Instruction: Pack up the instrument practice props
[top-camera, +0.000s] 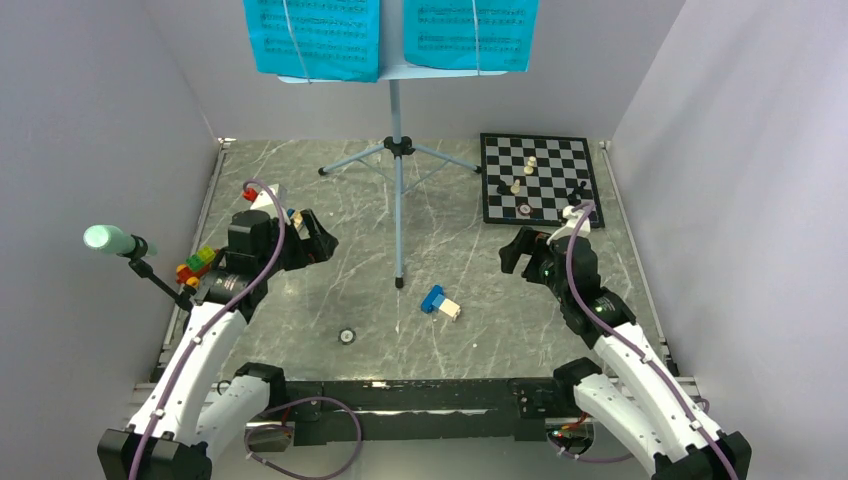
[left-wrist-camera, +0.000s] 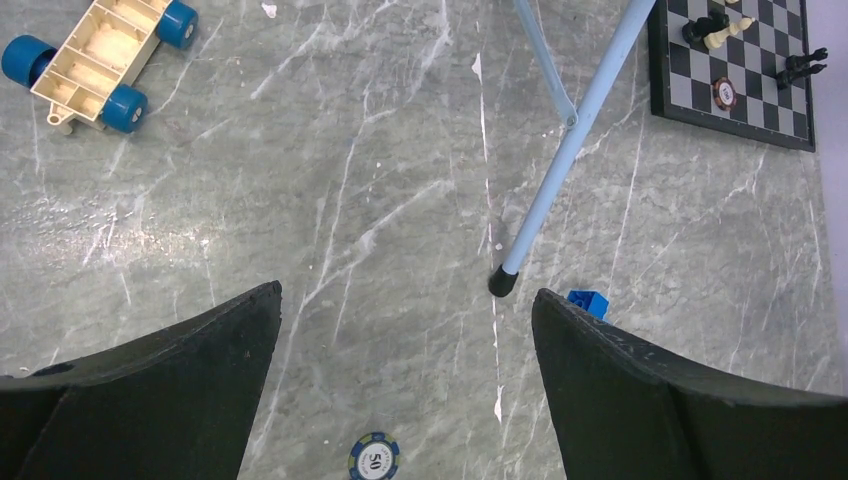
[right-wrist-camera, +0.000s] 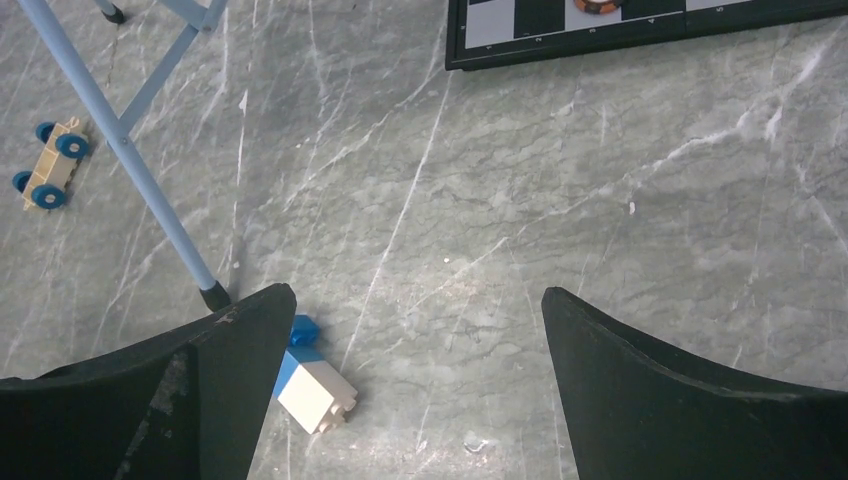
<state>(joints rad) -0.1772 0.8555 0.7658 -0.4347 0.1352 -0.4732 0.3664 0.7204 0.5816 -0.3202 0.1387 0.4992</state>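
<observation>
The pale-blue tripod music stand stands at the back middle, and its near leg ends at a black foot. Two cyan sheet-music pages rest on its desk. The mint-green toy microphone sits on a small black mic stand at the far left edge. My left gripper is open and empty, above the floor left of the stand; its view shows the stand leg. My right gripper is open and empty below the chessboard; its view shows the leg.
A chessboard with several pieces lies at the back right. A blue-white block lies near the stand's foot. A poker chip lies on the marble floor. A coloured toy car sits by the mic stand, and a blue-wheeled trailer lies nearby.
</observation>
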